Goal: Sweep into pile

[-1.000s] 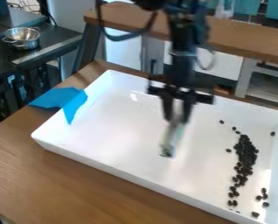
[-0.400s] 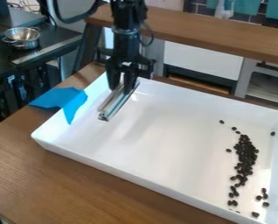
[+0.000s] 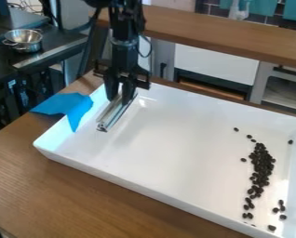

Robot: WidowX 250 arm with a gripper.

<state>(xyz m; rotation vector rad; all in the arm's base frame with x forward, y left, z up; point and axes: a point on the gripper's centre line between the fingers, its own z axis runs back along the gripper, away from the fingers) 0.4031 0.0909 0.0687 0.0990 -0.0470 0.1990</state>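
fingers (image 3: 112, 88) grip metal bar (image 3: 115, 113), top hidden | dark beans (image 3: 260, 162) overlap | tray (image 3: 175, 144) corner cropped

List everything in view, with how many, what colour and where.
Tray: one, white, on the wooden table
Beans: dozens, too crowded to count, dark, in the tray's right part, mostly one long cluster with several strays
Metal bar: one, silver, in the gripper, over the tray's upper left corner
Cloth-like sheet: one, blue, over the tray's left edge
Wooden table: one, brown, under the tray
Two-handled pot: one, silver, on the dark counter, upper left
Wooden shelf: one, brown, behind the tray
Gripper: one, black, closed on the bar
Arm: one, black, from the top edge
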